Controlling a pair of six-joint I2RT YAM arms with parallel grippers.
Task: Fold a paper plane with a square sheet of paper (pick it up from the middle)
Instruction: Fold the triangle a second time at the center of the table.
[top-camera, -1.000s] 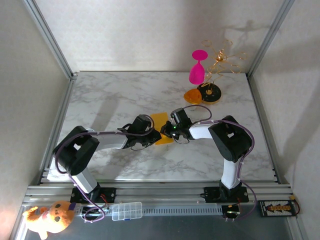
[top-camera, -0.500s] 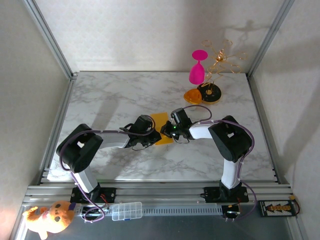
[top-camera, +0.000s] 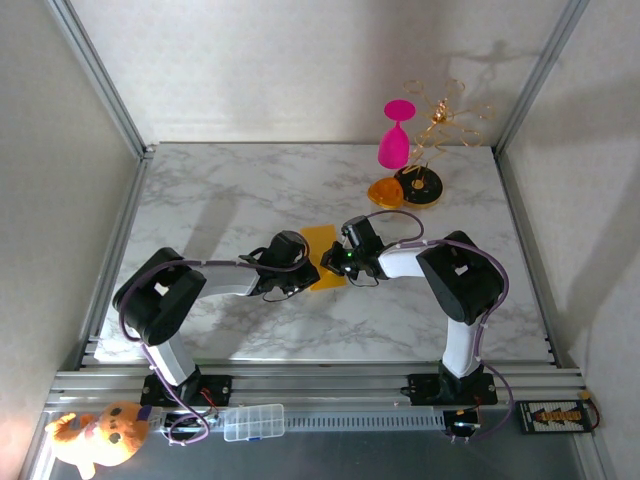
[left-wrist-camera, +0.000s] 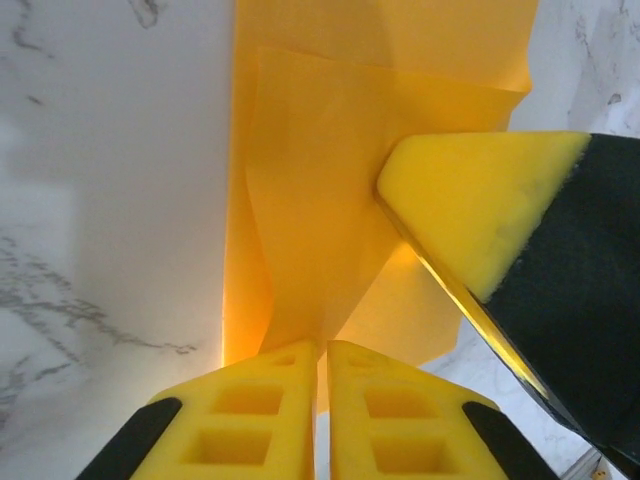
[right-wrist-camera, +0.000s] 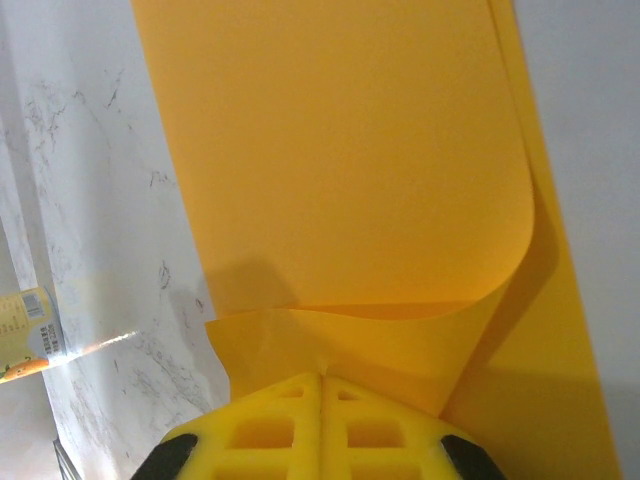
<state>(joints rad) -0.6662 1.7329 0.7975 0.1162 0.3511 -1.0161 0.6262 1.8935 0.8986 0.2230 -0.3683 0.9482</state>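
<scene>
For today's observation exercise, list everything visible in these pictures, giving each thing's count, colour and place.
sheet of paper: one, yellow-orange, partly folded, table centre
table: one, white-grey marble
goblet: one, pink, far right of table
wire stand: one, gold, beside the goblet
disc: one, orange and black, under the stand
small round item: one, orange, left of the disc
plush toy: one, orange, near left corner
plastic box: one, clear, front rail
left gripper: one, yellow pads, closing on the paper
right gripper: one, yellow pads, shut on a raised flap

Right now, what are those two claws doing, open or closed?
Left gripper: still closing on the yellow paper.
Right gripper: closed, pinching the same paper.
</scene>
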